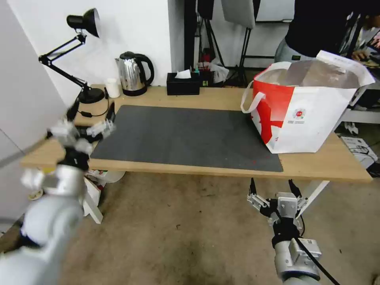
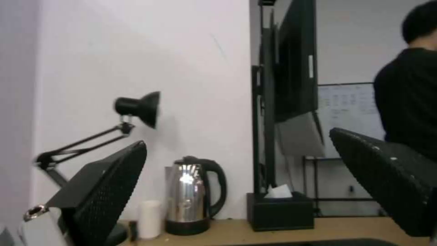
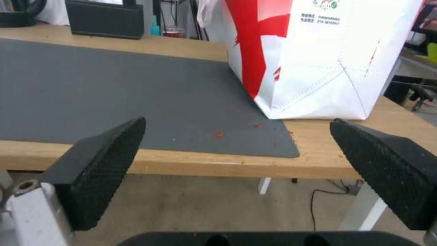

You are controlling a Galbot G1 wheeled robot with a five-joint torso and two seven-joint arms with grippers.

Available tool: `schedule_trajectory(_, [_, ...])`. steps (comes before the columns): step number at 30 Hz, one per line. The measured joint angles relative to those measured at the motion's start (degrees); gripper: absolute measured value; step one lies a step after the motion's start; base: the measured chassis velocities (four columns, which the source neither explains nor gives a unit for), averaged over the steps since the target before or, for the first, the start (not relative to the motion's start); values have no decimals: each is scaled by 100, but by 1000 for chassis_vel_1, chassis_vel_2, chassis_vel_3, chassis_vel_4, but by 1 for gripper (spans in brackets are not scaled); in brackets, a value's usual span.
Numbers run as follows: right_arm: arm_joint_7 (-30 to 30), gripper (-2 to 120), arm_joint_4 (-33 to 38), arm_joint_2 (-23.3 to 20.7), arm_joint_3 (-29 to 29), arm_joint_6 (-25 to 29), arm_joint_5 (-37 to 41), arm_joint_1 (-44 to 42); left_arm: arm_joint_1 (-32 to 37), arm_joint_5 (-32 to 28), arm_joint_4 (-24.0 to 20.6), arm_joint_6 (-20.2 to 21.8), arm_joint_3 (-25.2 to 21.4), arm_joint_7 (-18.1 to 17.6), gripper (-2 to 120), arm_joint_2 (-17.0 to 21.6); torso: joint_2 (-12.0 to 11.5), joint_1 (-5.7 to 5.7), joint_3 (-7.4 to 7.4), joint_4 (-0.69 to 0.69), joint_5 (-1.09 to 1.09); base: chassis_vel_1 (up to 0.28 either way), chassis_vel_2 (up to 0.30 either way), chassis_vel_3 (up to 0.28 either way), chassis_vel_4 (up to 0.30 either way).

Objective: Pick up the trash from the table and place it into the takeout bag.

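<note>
wooden table point(image 1: 316, 166) with takeout bag point(image 1: 304, 118), left gripper point(image 1: 91, 118) and right gripper point(image 1: 273, 188) both spread

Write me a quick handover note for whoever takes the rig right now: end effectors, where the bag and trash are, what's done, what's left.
Left end effector: open, holding nothing, raised over the table's left end near the desk lamp.
Right end effector: open, holding nothing, low in front of the table edge, below the takeout bag.
Takeout bag: upright on the table's right end, partly on the grey mat, mouth open.
Trash: none visible on the mat or tabletop; the bag's contents can't be seen.
Done: table looks cleared.
Left: possibly nothing; check inside the bag.
</note>
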Motion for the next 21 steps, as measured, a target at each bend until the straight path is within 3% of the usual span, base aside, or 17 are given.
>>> schedule_trajectory(1, [0,100,0,0,0,0,0,0,0,0,0,0,0,0,100,0,0,0,0,0,0,0,0,0,0])
schedule_trajectory(4, [0,100,0,0,0,0,0,0,563,651,-260,-133,43,77,100,-662,0,0,0,1,-3,0,0,0,0])
schedule_trajectory(9, [0,100,0,0,0,0,0,0,1112,1310,-335,-328,83,105,100,-1060,0,0,0,1,-5,0,0,0,0])
schedule_trajectory(16, [0,100,0,0,0,0,0,0,1516,1572,-209,-519,224,228,100,-1296,0,0,0,1,-5,0,0,0,0])
schedule_trajectory(21, [0,100,0,0,0,0,0,0,1674,1846,110,-730,337,315,100,-1422,0,0,1,1,-6,0,0,0,0])
